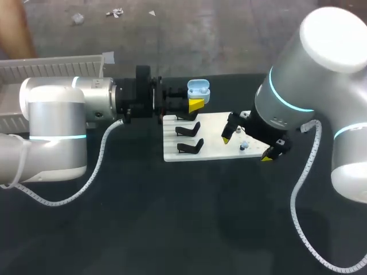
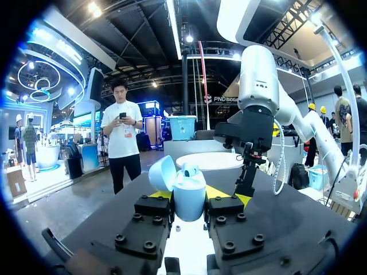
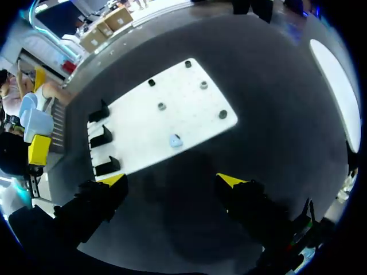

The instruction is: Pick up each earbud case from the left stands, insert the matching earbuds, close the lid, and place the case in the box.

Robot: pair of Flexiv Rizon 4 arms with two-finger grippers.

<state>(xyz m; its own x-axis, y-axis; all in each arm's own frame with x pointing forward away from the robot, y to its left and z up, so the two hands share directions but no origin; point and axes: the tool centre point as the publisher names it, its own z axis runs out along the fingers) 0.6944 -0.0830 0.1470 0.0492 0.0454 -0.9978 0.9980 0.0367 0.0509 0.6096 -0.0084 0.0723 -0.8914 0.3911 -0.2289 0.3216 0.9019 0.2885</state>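
Left jaws clench the case (image 2: 188,197) by its lower body, lid open; it looks light, slick, weak at the hinge. Right jaws stand released, an earbud (image 3: 175,140) just ahead on the board (image 3: 189,97); probably best pinched by its sides.

The open pale blue case (image 2: 189,197) stood upright in the left gripper (image 2: 194,201), one earbud (image 3: 176,140) ahead of the right gripper (image 3: 172,180).

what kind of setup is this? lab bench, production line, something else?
Probably a tabletop assembly workcell for a two-arm robot. Cues: a black table, a white fixture plate carrying a row of black stands, and the left gripper shut on an open light-blue earbud case.
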